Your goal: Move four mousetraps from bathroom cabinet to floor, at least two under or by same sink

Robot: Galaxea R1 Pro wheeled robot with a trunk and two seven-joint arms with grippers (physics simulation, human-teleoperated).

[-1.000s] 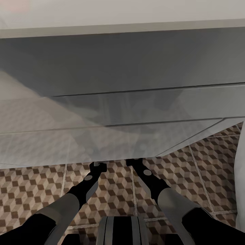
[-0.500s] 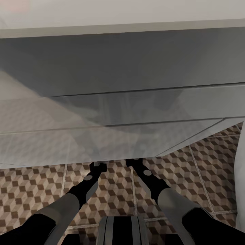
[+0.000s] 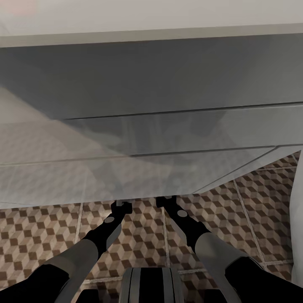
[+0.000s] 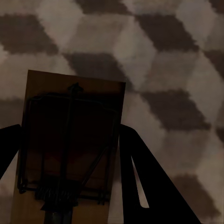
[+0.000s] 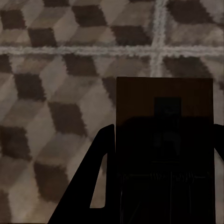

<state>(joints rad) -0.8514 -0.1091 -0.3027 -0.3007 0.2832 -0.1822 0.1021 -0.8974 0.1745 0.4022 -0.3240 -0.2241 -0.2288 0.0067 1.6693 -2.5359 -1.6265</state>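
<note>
My left gripper (image 4: 70, 158) is shut on a tan wooden mousetrap (image 4: 70, 140) with a dark wire frame, held just above the cube-patterned bathroom floor (image 4: 177, 60). Another mousetrap (image 5: 163, 121), dark in shadow, sits between the fingers of my right gripper (image 5: 163, 154), which is shut on it over the tiles (image 5: 56, 93). In the head view both arms (image 3: 105, 231) reach forward, and their ends pass under the white floating vanity (image 3: 168, 84) of the sink. The cabinet is in view.
The vanity's drawer fronts (image 3: 189, 122) hang low over the arms. Patterned floor (image 3: 38, 235) stretches out on both sides of me. A white rounded object (image 3: 297, 210) stands at the right edge.
</note>
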